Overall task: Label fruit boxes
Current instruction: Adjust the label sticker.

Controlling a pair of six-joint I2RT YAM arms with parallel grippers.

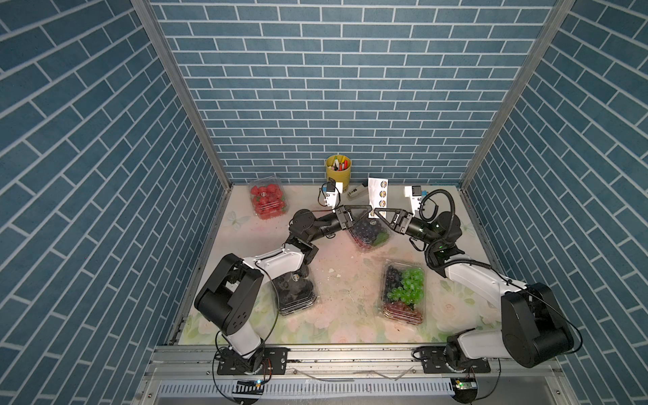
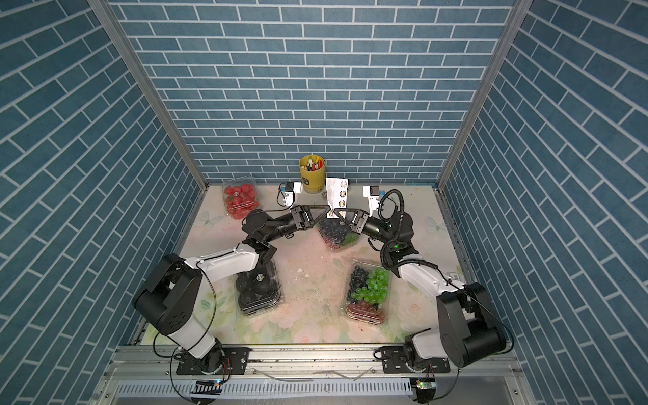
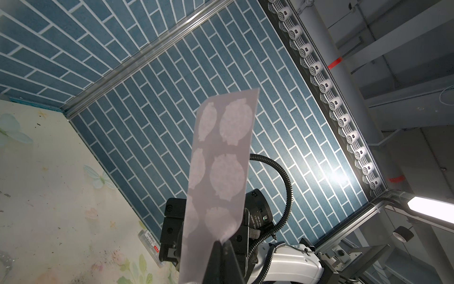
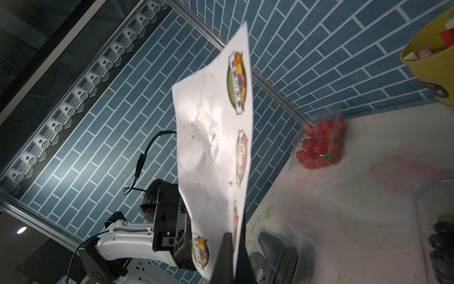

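White paper, a sticker sheet (image 1: 378, 193), is standing upright over the dark grape box (image 1: 366, 234) at the centre. The left pincer (image 1: 369, 210) and right pincer (image 1: 377, 211) are both clamping its lower edge, tips nearly touching. Tugging apart is likely risking a tear. The strawberry box (image 1: 268, 200) is sitting far back; the black fruit box (image 1: 298, 294) and mixed grape box (image 1: 405, 291) are lying nearer; a yellow cup (image 1: 338, 174) is holding pens (image 1: 339, 164).
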